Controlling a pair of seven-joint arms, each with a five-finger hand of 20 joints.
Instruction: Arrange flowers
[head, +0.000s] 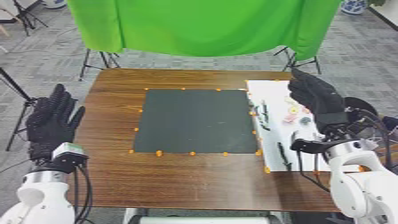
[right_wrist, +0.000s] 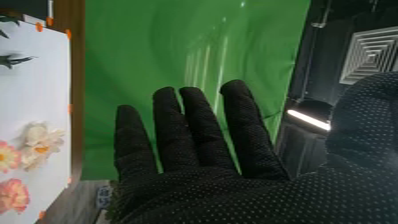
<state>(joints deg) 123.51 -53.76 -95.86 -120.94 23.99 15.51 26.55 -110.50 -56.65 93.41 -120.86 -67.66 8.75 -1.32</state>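
Presently | right hand (head: 317, 102): straight fingers (right_wrist: 173, 132) slightly spread | flowers (right_wrist: 41, 144) beside them, untouched, on white sheet (right_wrist: 40, 92)

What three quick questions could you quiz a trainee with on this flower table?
1. True or false: the flowers lie on the white sheet.
2. In the head view, which hand appears nearer that sheet? A) left hand B) right hand
3. Fill in the blank: the cloth hanging beyond the wooden table is ____.
Key: 1 true; 2 B; 3 green
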